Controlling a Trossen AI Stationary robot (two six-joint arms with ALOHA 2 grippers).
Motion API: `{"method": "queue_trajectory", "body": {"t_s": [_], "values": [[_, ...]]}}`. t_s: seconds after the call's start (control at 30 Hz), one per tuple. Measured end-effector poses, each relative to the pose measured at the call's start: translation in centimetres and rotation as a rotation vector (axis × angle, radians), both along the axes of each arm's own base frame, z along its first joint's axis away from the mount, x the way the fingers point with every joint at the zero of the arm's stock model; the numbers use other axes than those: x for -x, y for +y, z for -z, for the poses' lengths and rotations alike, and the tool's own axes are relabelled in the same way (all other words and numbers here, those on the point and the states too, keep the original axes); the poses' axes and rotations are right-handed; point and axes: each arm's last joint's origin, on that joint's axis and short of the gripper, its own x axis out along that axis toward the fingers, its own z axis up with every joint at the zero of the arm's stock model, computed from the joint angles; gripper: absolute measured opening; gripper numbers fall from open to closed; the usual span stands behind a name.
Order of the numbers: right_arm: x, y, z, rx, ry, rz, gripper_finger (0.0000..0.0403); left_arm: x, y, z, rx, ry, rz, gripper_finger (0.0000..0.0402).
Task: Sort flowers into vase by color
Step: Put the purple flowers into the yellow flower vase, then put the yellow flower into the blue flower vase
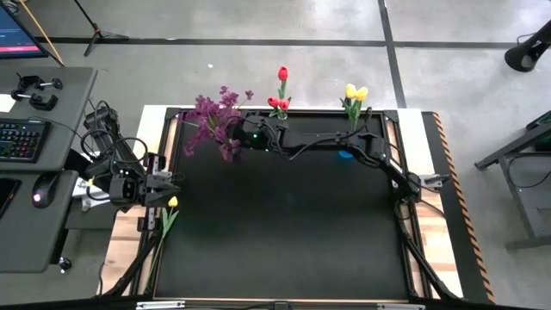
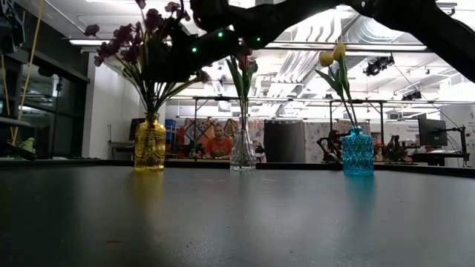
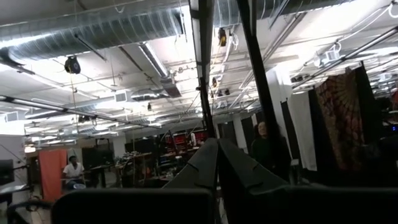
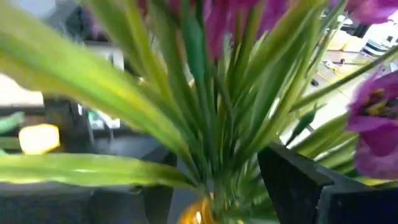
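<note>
Three vases stand along the table's far edge. The yellow vase [image 2: 150,146] holds purple sprays [image 1: 211,116], the clear vase [image 2: 243,152] holds red tulips [image 1: 281,90], and the blue vase [image 2: 358,153] holds yellow tulips [image 1: 355,95]. My right gripper [image 1: 236,138] reaches across to the purple bunch. It is open [image 4: 214,155], with one finger on each side of the green stems [image 4: 211,124] above the vase mouth. My left gripper [image 1: 169,182] waits at the table's left edge, shut [image 3: 216,146]. One yellow tulip [image 1: 171,203] lies on the table just near of it, stem toward the near edge.
The black mat [image 1: 284,232] is bare through its middle and near part. My right arm [image 1: 344,142] stretches along the far edge in front of the vases. A side desk with keyboard [image 1: 19,138] and mouse [image 1: 41,185] stands to the left. People sit in the room beyond.
</note>
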Motion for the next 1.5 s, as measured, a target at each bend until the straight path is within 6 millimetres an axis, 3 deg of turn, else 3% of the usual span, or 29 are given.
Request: {"method": "queue_trajectory", "body": {"t_s": [0.3,0.63,1.03,1.3,1.5], "values": [[2.0,0.4,-2.4,0.062,0.153,-0.044,0.0213,0.3,0.4,-0.3,0.000,-0.015,-0.013,0.0000],[4.3,1.0,-2.9,0.017,0.388,-0.121,0.0213,0.5,0.8,-0.4,0.010,-0.020,-0.014,0.0000],[7.2,4.0,-4.0,-0.027,0.616,-0.182,0.0213,0.4,0.9,-0.2,0.036,0.027,-0.058,0.0000],[9.6,7.7,-4.8,-0.086,0.793,-0.216,0.0213,-1.6,-0.9,3.3,0.124,0.344,-0.267,0.0000],[10.8,9.7,-4.4,-0.095,0.920,-0.219,0.0213,-3.3,-2.7,5.4,0.229,0.461,-0.237,0.0000]]}}
